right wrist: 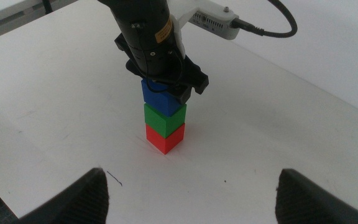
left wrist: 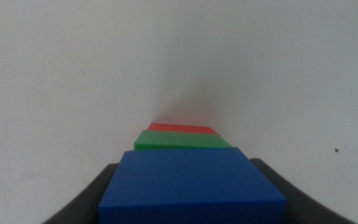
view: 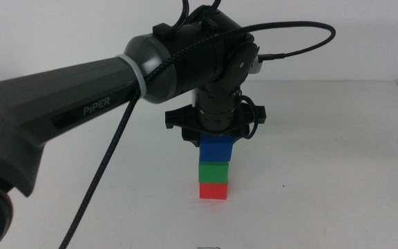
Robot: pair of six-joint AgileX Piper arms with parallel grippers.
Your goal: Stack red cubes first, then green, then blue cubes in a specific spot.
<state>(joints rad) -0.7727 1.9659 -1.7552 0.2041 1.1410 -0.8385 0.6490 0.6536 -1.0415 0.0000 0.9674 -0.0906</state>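
A stack stands on the white table: the red cube [view: 213,191] at the bottom, the green cube [view: 214,170] on it, and the blue cube [view: 218,148] on top, all upright and roughly aligned. My left gripper [view: 216,135] comes straight down from above and is shut on the blue cube [left wrist: 191,186]. Below the blue one, the left wrist view shows the green cube [left wrist: 179,141] and the red cube [left wrist: 182,128]. My right gripper [right wrist: 192,177] hangs open and empty, well back from the stack [right wrist: 165,118]. The spot is hidden under the stack.
The left arm's thick dark body [view: 81,111] and its cable [view: 109,166] cross the left half of the middle view. Bare white tabletop [view: 323,173] surrounds the stack on every side. A small dark scratch [right wrist: 115,180] marks the table near the right gripper.
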